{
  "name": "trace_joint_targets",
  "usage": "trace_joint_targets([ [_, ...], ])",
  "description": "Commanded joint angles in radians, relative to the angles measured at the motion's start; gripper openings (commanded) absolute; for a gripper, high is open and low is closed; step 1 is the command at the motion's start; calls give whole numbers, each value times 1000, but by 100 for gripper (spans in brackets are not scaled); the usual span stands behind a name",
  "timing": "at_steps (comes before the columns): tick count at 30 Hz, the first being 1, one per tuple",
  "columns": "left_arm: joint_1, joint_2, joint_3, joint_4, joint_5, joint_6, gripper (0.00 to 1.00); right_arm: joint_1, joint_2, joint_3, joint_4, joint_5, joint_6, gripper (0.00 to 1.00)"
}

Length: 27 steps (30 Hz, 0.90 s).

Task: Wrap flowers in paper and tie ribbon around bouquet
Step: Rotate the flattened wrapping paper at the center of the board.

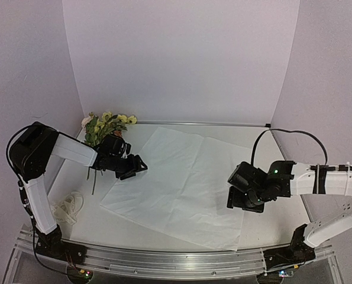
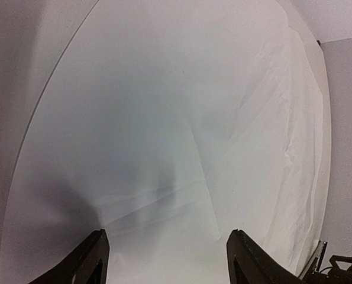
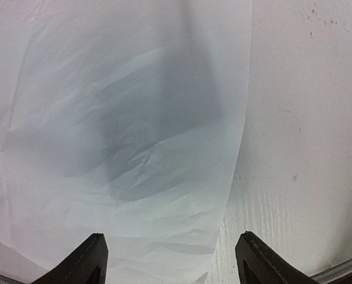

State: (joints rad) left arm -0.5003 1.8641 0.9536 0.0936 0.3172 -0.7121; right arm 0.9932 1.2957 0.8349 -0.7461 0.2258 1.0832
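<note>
Large thin white paper sheet [image 1: 181,183] lies flat on the bench [image 1: 93,228]. Left fingers [image 2: 87,263] over its left edge and right fingers [image 3: 255,260] over its right edge stand spread wide, empty. Pale yellow flower bunch [image 1: 107,125] lies far-left.

One sheet of paper [image 1: 181,183] is counted, spread on one table [image 1: 105,228]. One bunch of flowers [image 1: 107,125] is seen, its separate blooms too small to be numbered. One ribbon [image 1: 69,207] is counted. Two end effectors are counted: the left end effector [image 2: 167,234] and the right end effector [image 3: 171,236].
</note>
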Motion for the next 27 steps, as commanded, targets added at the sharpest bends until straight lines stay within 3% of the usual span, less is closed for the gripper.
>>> trace_joint_targets([
  [1, -4, -90, 71, -86, 37, 28, 71, -146, 49, 31, 127, -146, -159, 70],
  [6, -73, -173, 23, -126, 48, -12, 69, -289, 122, 27, 263, -276, -190, 62],
  [11, -136, -273, -110, -134, 22, -88, 65, -373, 202, 59, 303, -307, -207, 56],
  [15, -138, -388, -234, -187, -74, -154, 61, -429, 226, 56, 328, -328, -184, 54],
  [21, -85, -544, -345, -288, -219, -179, 64, -478, 201, 3, 332, -314, -124, 52],
  [24, -44, -588, -357, -332, -264, -163, 65, -490, 159, -53, 332, -294, -104, 59],
  [27, -2, -595, -332, -382, -300, -120, 68, -496, 114, -110, 332, -298, -87, 73],
])
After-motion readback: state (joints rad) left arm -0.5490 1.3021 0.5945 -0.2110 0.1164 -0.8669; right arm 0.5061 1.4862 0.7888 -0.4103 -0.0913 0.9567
